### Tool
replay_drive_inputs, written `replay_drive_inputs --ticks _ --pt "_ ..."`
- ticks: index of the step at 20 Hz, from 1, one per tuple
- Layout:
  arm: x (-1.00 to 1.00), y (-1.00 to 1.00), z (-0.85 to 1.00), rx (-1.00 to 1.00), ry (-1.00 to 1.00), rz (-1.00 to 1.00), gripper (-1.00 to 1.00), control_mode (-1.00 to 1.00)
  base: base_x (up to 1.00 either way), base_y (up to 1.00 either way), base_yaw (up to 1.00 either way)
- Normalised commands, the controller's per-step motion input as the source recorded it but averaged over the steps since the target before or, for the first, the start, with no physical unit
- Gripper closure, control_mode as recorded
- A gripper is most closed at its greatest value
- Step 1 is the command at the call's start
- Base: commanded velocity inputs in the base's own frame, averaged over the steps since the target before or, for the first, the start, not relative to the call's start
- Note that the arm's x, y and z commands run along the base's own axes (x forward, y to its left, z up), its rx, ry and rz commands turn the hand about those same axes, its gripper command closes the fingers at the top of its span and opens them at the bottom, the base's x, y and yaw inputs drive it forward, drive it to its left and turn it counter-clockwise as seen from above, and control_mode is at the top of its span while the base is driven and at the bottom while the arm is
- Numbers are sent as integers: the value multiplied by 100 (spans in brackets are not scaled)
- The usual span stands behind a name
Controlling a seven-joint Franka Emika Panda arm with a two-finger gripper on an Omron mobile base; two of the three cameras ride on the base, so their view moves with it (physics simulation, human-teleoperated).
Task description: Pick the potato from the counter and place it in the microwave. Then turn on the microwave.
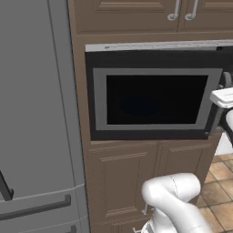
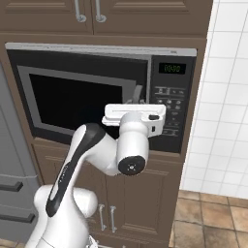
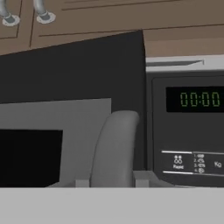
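The microwave (image 2: 92, 94) sits built into the brown cabinetry, door closed — clock panel (image 3: 194, 99) reads zeros. The arm's hand is raised in front of the door handle (image 3: 114, 148), near the button panel (image 2: 170, 104); the tool's jaws are open, with the handle between them.

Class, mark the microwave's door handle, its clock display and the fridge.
door handle (image 3: 114, 148), hand view, middle of the grey grip.
clock display (image 2: 172, 68), right base view, on the green digits.
fridge (image 1: 34, 113), left base view, flat grey door.
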Motion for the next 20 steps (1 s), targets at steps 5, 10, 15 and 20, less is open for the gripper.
replay_drive_inputs --ticks 5,10,15,20 --pt "-39 4 0 0 1 8 100 -100 0 0 0" --pt "-47 6 0 0 0 9 100 -100 0 0 0" --pt "-47 10 0 0 1 10 100 -100 0 0 0" --pt "-50 11 0 0 0 10 100 -100 0 0 0"
